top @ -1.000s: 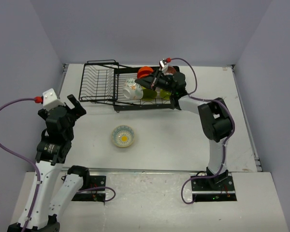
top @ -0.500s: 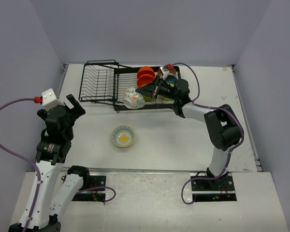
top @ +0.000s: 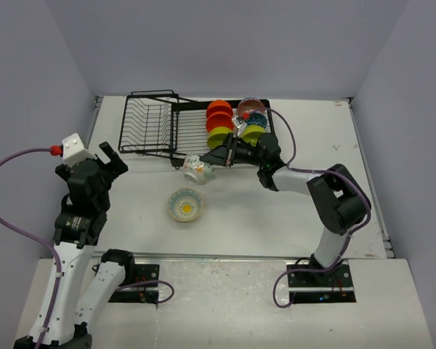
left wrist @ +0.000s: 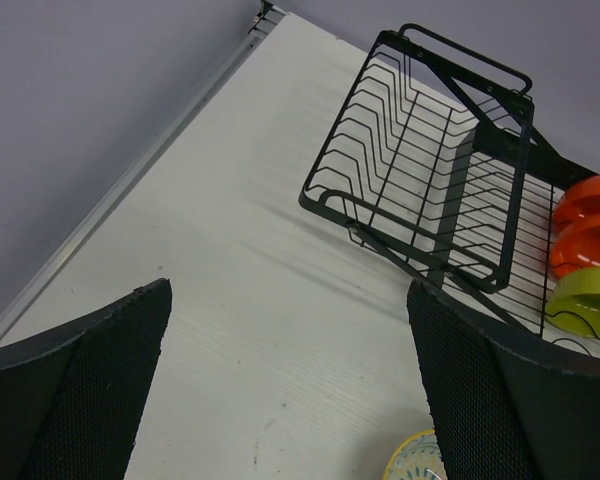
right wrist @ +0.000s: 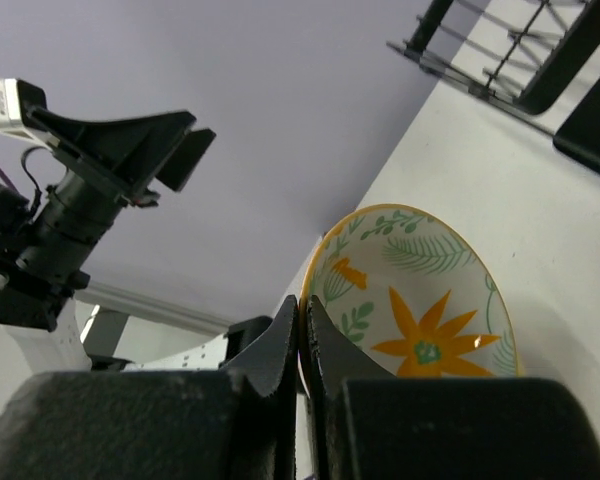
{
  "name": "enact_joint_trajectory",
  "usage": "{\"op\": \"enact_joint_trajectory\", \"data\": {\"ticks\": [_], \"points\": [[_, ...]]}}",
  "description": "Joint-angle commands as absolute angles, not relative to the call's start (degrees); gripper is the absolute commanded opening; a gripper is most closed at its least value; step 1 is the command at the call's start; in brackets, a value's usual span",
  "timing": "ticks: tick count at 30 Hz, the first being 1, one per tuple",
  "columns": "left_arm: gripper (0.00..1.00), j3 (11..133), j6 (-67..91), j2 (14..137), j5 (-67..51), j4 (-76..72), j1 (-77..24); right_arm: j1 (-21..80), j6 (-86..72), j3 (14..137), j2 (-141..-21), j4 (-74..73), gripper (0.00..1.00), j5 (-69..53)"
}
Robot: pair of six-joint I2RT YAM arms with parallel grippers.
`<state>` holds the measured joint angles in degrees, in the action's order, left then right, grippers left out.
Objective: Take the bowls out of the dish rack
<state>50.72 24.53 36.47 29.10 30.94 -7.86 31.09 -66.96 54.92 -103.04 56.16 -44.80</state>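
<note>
My right gripper (top: 212,161) is shut on the rim of a cream bowl with orange flowers (top: 198,169), held tilted just in front of the black wire dish rack (top: 152,123). In the right wrist view the jaws pinch the rim of this floral bowl (right wrist: 420,300) at my right gripper (right wrist: 302,310). Orange bowls (top: 219,109), lime green bowls (top: 219,135), a blue speckled bowl (top: 257,118) and a pinkish one (top: 248,107) stand in the rack. My left gripper (top: 110,158) hangs open and empty at the left, its fingers (left wrist: 80,390) wide apart over the table.
A second floral bowl (top: 186,204) sits upright on the table in front of the rack, its edge showing as a bowl rim (left wrist: 415,465) in the left wrist view. The rack's left basket section (left wrist: 430,170) holds nothing. The table ends at a wall edge (left wrist: 130,180).
My right gripper has pulled the floral bowl out of the rack, toward the front left, still well above the table. The left arm has not moved.
</note>
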Motion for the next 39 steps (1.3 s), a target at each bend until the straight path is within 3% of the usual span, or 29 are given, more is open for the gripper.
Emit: {"op": "enact_joint_trajectory", "data": {"ticks": [1, 16, 39], "points": [[1.00, 50.36, 25.14, 36.12, 29.09, 29.27, -7.12, 33.13, -65.22, 53.71, -100.37, 60.73, 0.00, -46.32], [1.00, 50.27, 25.05, 36.04, 28.30, 29.09, -6.94, 36.91, -49.59, 53.35, -97.38, 47.82, 0.00, -43.68], [1.00, 50.19, 24.79, 35.86, 27.51, 28.92, -6.86, 46.84, -26.64, 60.38, -95.19, 24.18, 0.00, -27.69]]}}
